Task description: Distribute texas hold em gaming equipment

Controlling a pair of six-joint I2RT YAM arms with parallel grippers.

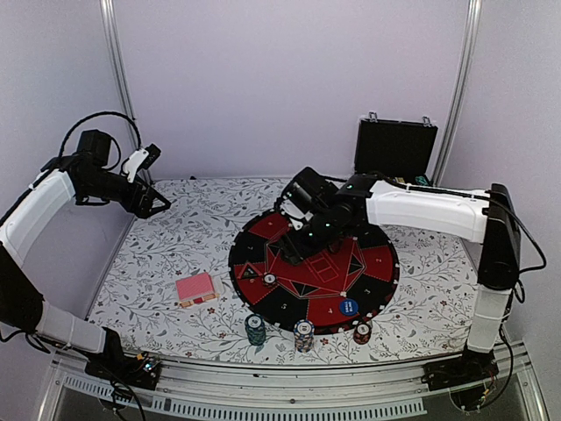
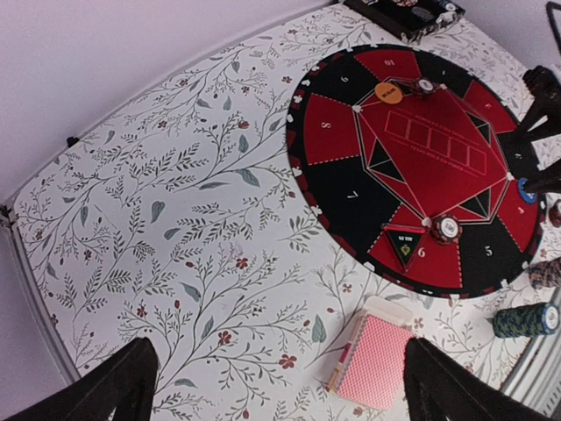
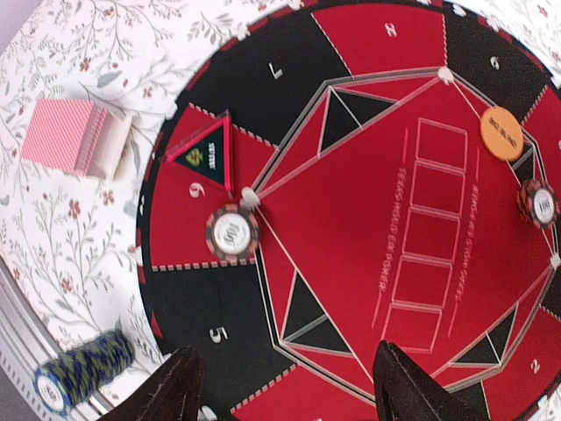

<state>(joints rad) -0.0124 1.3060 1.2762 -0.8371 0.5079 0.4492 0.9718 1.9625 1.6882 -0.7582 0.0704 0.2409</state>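
A pink-red-backed deck of cards (image 1: pixel 195 288) lies in its clear box half on the floral cloth, left of the round mat (image 1: pixel 368 263); it also shows in the left wrist view (image 2: pixel 375 361) and the right wrist view (image 3: pixel 66 136). Three chip stacks stand at the mat's near edge: dark green (image 1: pixel 255 330), blue-white (image 1: pixel 304 334), brown-red (image 1: pixel 362 333). A blue button disc (image 1: pixel 349 307) and a single chip (image 1: pixel 270 280) lie on the mat. An orange disc (image 3: pixel 502 133) and a second chip (image 3: pixel 536 204) lie further in. My right gripper (image 1: pixel 294 250) hovers open over the mat. My left gripper (image 1: pixel 153 203) is open and raised at the far left.
A black hinged case (image 1: pixel 394 147) stands open at the back right. A small black triangle marker (image 1: pixel 250 273) lies on the mat's left sector. White walls and metal posts bound the table; a metal rail runs along the near edge.
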